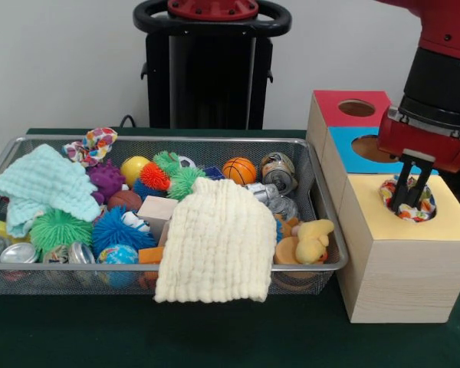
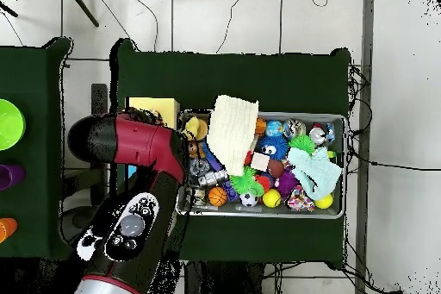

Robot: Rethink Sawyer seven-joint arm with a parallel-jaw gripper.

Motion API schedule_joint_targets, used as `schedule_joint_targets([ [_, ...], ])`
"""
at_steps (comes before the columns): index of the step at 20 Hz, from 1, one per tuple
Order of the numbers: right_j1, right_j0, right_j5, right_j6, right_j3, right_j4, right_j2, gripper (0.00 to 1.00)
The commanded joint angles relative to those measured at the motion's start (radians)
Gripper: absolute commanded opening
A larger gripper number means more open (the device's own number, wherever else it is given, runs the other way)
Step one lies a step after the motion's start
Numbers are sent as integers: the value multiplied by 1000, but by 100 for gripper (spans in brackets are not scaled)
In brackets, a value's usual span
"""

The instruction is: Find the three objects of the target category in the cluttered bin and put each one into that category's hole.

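The wire mesh bin (image 1: 176,139) is full of toys; it also shows in the overhead view (image 2: 343,170). One ruffled printed fabric piece (image 1: 92,144) lies on the bin's far left rim and shows in the overhead view too (image 2: 299,199). My gripper (image 1: 409,201) reaches down into the round hole (image 1: 433,205) of the yellow-topped box (image 1: 445,226). Its fingers stand close together on a second ruffled fabric piece (image 1: 423,208) that sits in the hole. A third piece is not visible. In the overhead view my arm covers the hole.
A cream waffle cloth (image 1: 217,241) hangs over the bin's near rim. A mint-green cloth (image 1: 44,184) lies at its left end. Blue-topped (image 1: 351,149) and red-topped (image 1: 333,107) boxes stand behind the yellow one. Balls, cans and a yellow duck (image 1: 313,239) fill the bin.
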Motion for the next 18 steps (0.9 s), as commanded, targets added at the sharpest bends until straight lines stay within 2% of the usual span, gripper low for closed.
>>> schedule_joint_targets([
  [1, 52, -22, -91, 268, 145, 38, 119, 0],
  [18, 61, -15, -162, 262, 175, 69, 135, 0],
])
